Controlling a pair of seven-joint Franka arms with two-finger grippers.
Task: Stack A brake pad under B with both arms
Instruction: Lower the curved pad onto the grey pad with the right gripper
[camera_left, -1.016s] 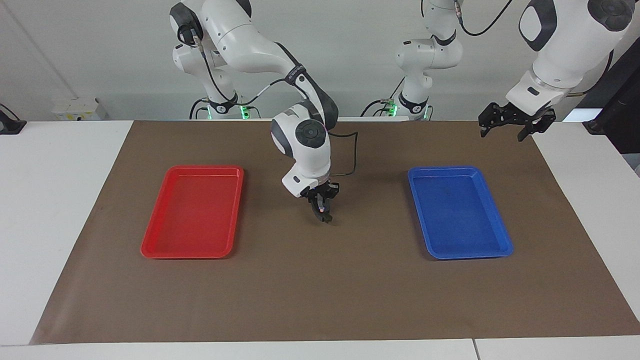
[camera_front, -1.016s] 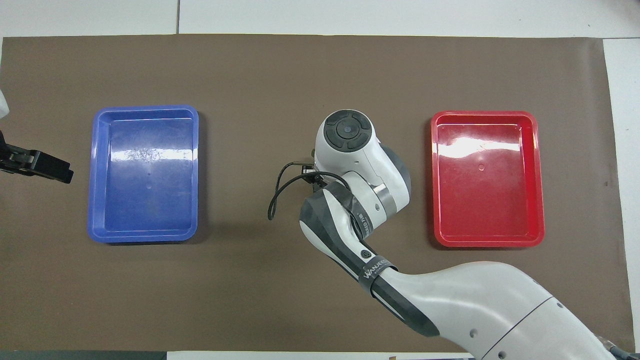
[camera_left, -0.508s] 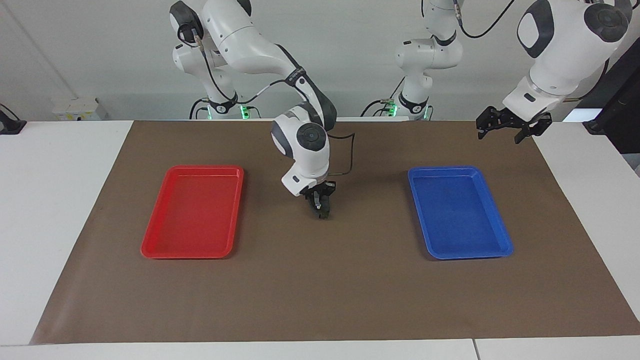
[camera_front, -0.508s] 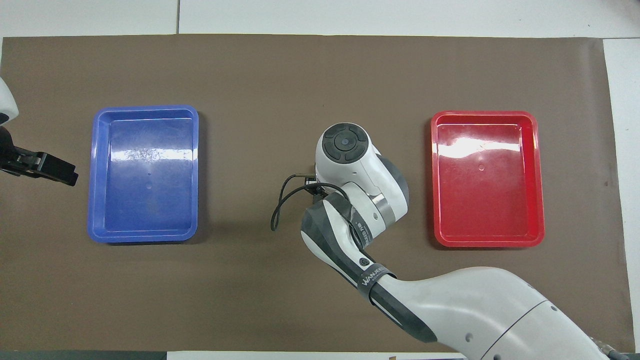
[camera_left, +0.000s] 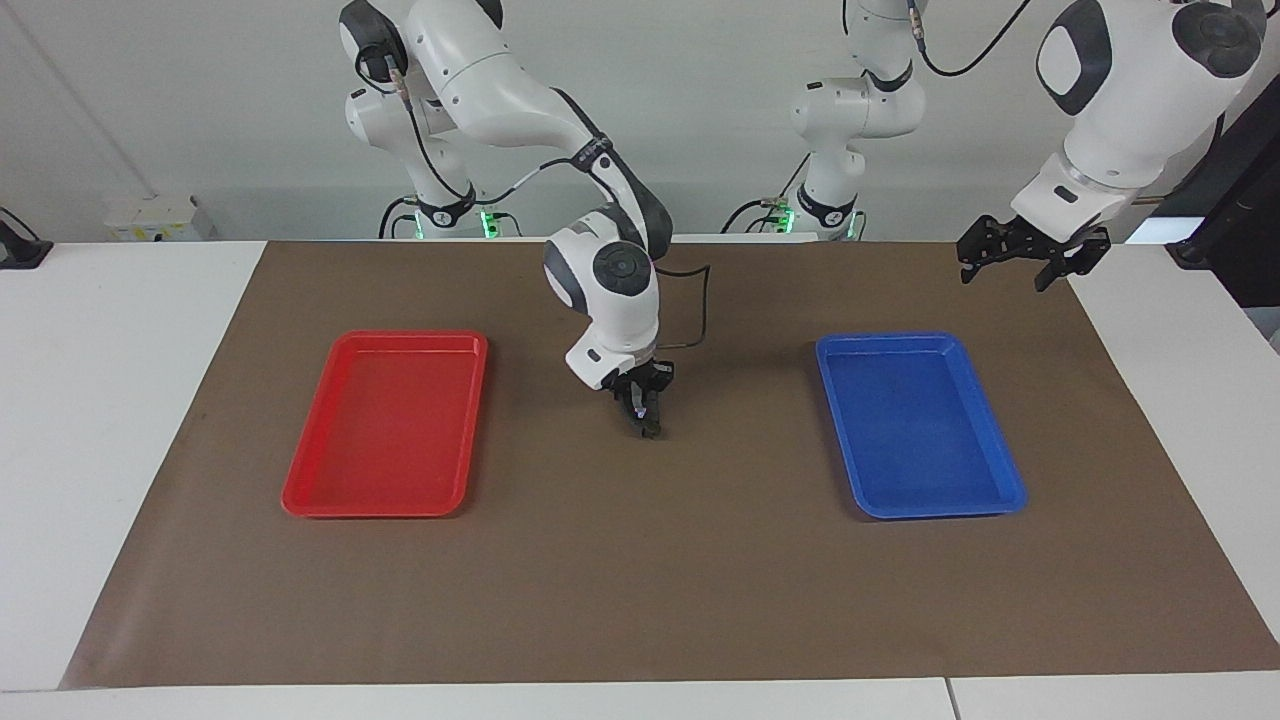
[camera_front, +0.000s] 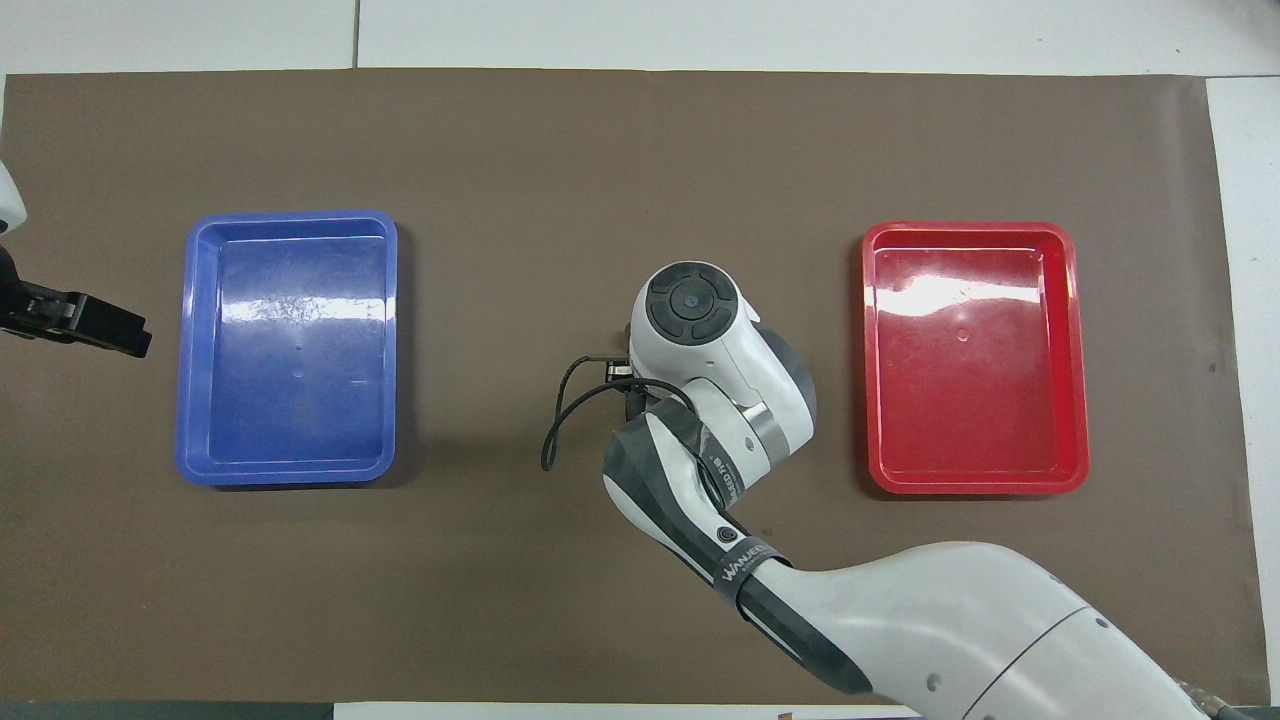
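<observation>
Facing view is showing the right gripper (camera_left: 648, 425) hanging low over the ctr of the brown mat (camera_left: 640, 580), btwn the red tray (camera_left: 300, 495) and the blue tray (camera_left: 1005, 495), fingers pointing straight down w/ tips standing apart, i.e. partly open. Something dark is sitting at the tips, but I cannot tell if it is a part or just the fingers. Overhead view isn't helping: the right arm's wrist (camera_front: 700, 330) is covering that spot. So neither A brake pad nor B is making itself out anywhere, and which way they point and their long axes I cannot tell.

Left gripper (camera_left: 1005, 270) is waiting up in the air over the mat's corner at the left arm's end, jaws standing wide apart, holding nothing.

Both trays are lying w/ long sides running away from the robots, well apart from each other. Bare mat is stretching btwn them round the right gripper, plus a broad strip running along the mat edge farthest from the robots.
</observation>
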